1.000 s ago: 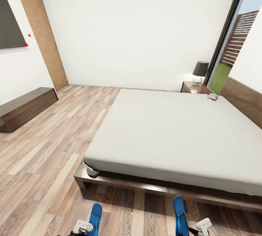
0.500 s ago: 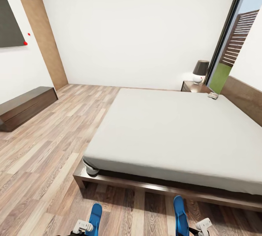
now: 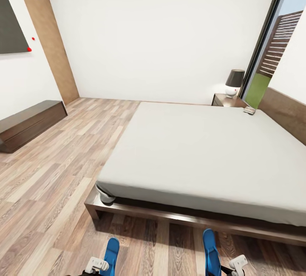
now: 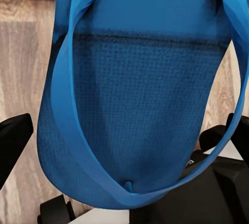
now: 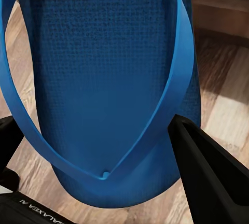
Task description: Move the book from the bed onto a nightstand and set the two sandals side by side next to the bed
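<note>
Left gripper [image 4: 127, 182]: clenched on the left sandal [image 4: 140, 94], black fingers [image 4: 13, 136] on either side of the sole, toe end toward the camera. Right gripper [image 5: 98, 182]: grasping the right sandal [image 5: 104, 79] the same way, one finger [image 5: 207, 172] pressed against the sole's edge.

Head view: both sandals, left [image 3: 111, 251] and right [image 3: 210, 247], are held just above the plank floor [image 3: 46, 191], in front of the foot of the bed [image 3: 204, 157], heels toward the frame. They are roughly parallel but well apart, not yet side by side and not yet set down.

Change from the pictures one second and half a second ago: the whole picture has slid slightly; the bed frame's near corner and the wall panel's red dots sit a little higher. That reads as a small camera or base movement, not a shift of things. Sandals and grippers keep the same place in the view.

Judgement: the robot is creeping up to the bed with both sandals in hand; placement is pending.

Book [image 3: 249, 110]: small object at the bed's far corner, beside the headboard, near the nightstand [image 3: 227, 101] with the lamp [image 3: 234, 82]. Too small to read. Not yet moved.
</note>
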